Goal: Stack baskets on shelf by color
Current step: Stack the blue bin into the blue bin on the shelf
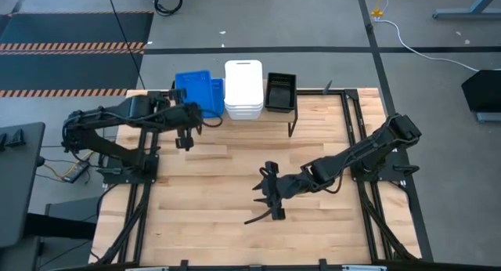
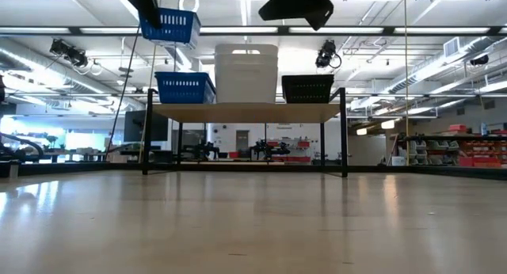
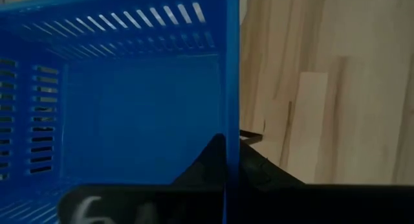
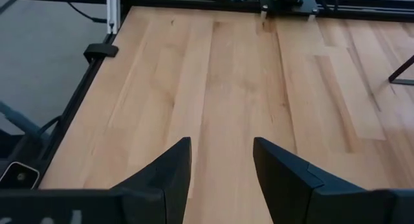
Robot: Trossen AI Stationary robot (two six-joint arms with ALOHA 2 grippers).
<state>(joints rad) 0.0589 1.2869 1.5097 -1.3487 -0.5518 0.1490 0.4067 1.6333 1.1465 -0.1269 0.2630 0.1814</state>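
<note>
The shelf [image 2: 245, 112] stands at the table's far edge. On its plank top rest a blue basket [image 2: 184, 87] at the left, a stack of white baskets [image 2: 246, 72] in the middle and a black basket [image 2: 307, 88] at the right. My left gripper [image 1: 197, 113] is shut on another blue basket [image 2: 170, 24], held above the blue one on the shelf. My right gripper [image 4: 222, 160] is open and empty over the middle of the table [image 1: 266, 194]. My left gripper holds the blue basket by one slotted side wall [image 3: 231, 120], one finger inside the basket [image 3: 210, 162] and one outside [image 3: 262, 172]. The arm comes from the table's left. The basket is lifted clear and tilted, above the blue basket on the shelf.
The shelf's thin black legs [image 2: 343, 135] stand on the wooden tabletop [image 1: 227, 169]. Black frame rails [image 1: 360, 122] run along the table's sides. The right arm [image 1: 368, 149] reaches in from the right over the bare middle of the table.
</note>
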